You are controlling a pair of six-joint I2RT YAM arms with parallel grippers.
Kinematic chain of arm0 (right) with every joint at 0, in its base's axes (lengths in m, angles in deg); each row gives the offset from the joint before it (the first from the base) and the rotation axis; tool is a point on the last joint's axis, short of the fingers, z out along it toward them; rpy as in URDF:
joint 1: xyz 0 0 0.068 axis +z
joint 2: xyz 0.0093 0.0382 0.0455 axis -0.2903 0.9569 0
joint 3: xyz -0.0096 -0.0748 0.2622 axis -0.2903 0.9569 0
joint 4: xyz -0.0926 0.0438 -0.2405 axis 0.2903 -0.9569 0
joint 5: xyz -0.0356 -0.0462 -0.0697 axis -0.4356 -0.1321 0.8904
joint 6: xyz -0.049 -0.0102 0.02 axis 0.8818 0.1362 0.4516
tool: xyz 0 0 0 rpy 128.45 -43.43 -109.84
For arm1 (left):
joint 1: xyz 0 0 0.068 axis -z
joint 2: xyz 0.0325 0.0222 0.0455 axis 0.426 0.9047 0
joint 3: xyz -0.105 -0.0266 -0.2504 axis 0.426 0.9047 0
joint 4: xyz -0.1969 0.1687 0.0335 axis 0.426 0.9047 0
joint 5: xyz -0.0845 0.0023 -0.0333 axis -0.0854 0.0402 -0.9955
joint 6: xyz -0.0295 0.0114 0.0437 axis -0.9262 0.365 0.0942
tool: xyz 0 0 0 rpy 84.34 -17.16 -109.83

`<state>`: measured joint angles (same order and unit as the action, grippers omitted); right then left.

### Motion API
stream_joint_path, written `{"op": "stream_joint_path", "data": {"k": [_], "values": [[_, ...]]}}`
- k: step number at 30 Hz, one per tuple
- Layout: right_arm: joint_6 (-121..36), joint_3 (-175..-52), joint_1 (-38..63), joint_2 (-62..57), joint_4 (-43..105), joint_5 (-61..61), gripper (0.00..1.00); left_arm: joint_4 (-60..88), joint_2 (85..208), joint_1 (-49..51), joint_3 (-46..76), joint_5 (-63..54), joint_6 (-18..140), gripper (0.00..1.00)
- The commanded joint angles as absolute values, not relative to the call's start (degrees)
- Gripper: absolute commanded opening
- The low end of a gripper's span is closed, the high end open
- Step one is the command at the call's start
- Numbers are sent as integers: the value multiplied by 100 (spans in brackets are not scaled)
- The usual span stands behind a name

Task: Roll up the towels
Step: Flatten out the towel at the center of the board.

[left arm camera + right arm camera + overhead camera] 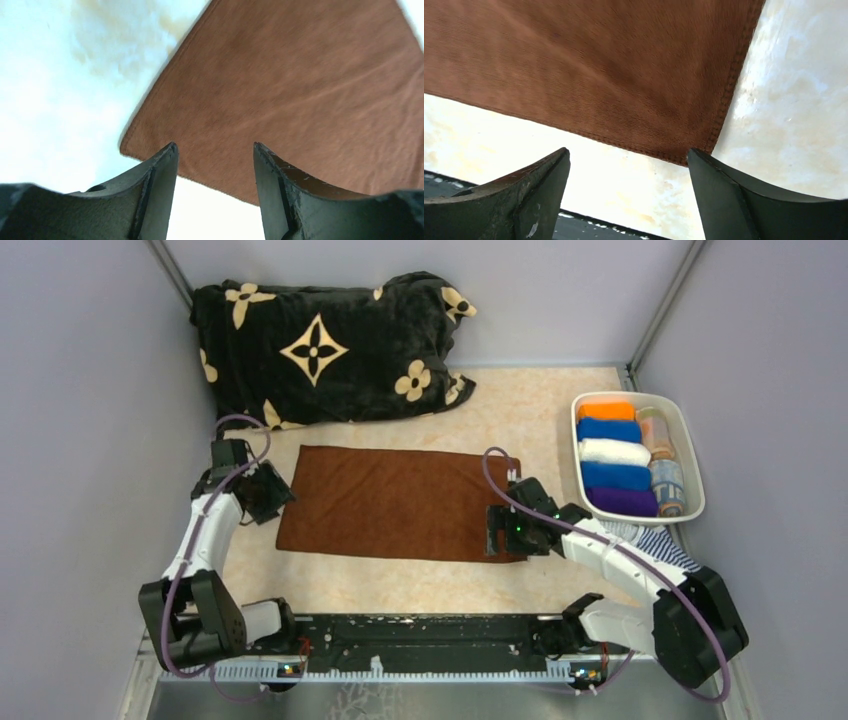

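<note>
A plain brown towel (400,502) lies flat and spread out in the middle of the table. My left gripper (272,498) is open and empty just off the towel's left edge; in the left wrist view the towel (300,90) fills only part of the frame beyond the gripper (215,147). My right gripper (497,530) is open and empty over the towel's near right corner; the right wrist view shows that corner (684,150) between the spread fingers of the gripper (628,156). Several rolled towels, orange (606,410), blue, white and purple, lie in a white bin (690,440).
A big black blanket with beige flowers (320,350) lies at the back left. A navy-and-white striped cloth (655,543) lies by the right arm, below the bin. Two printed rolls (660,455) stand at the bin's right side. Grey walls close both sides.
</note>
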<state>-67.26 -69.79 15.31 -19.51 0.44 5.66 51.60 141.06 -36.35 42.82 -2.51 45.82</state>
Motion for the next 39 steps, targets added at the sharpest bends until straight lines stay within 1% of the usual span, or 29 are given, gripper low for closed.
{"op": "stream_joint_path", "data": {"k": [1,5,9,14,18,22,32,37,39], "values": [[-6249,-8051,1582,-2062,-179,864,87,5058,14214,-3664,3516,-166,5361,63],[-5506,-8652,1582,-1754,78,1175,88,4644,15045,-3656,2909,-657,6126,62],[-4999,-8912,1582,-1502,380,1017,91,4392,16045,-3599,2212,-1026,6988,62],[-4678,-8853,1582,-1508,692,799,92,4365,17210,-3541,1326,-1262,7897,60],[-4491,-8707,1589,-1564,832,496,92,4189,17889,-3501,930,-1286,8551,58],[-4340,-8551,1582,-1498,940,331,92,4111,18554,-3472,484,-1466,8953,53],[-4121,-8646,1582,-1112,1105,279,92,4028,19113,-3352,34,-1950,10046,51],[-3990,-8857,1582,-915,979,353,92,4573,19515,-3346,-462,-2559,10208,45],[-3935,-8898,1582,-902,988,374,92,4714,19601,-3339,-527,-2649,10256,40]]}}
